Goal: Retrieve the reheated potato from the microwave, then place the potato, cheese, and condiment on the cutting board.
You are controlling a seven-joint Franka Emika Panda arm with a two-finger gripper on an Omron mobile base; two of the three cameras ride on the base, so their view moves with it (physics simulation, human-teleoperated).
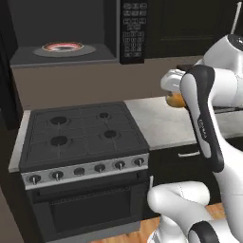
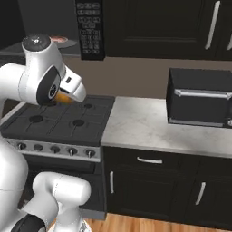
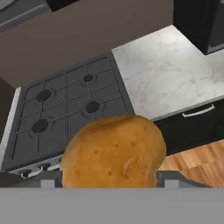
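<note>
the claw (image 3: 109, 183) is gripping the potato (image 3: 113, 151), a smooth, rounded orange-brown lump with faint speckles, and is carrying it in the air above the seam where the black gas stove (image 1: 80, 133) is meeting the pale marbled surface (image 1: 163, 121). the microwave (image 1: 66, 33) is standing open above the stove, showing its matte grey interior and a round red-patterned plate, while a boxy black toaster oven (image 2: 201, 97) is sitting toward the surface's back edge.
</note>
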